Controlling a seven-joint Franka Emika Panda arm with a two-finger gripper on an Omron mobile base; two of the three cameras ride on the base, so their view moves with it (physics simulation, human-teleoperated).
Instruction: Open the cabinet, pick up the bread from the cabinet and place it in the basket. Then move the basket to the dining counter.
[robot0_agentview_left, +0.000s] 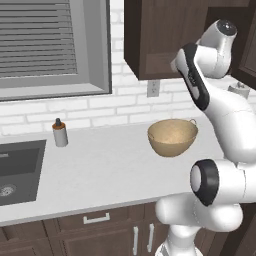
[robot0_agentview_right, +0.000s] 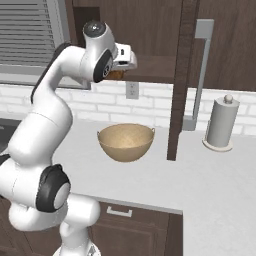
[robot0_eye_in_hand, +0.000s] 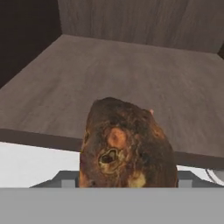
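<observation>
cabinet (robot0_agentview_right: 150, 30): matt dark wood | bread (robot0_eye_in_hand: 127, 146): rough crust | basket (robot0_agentview_left: 172, 137): woven

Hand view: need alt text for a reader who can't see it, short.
A dark golden-brown bread bun fills the lower centre, close to the camera at the end effector. It is held in the gripper in front of the cabinet's brown wooden shelf floor, whose back wall runs across the top. A strip of pale counter shows below the shelf edge at lower left.

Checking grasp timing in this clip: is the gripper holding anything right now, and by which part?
Yes, the bread, by its sides. The bread sits right at the gripper, in front of the cabinet shelf edge, and the fingertips show on either side of it, gripping it.
</observation>
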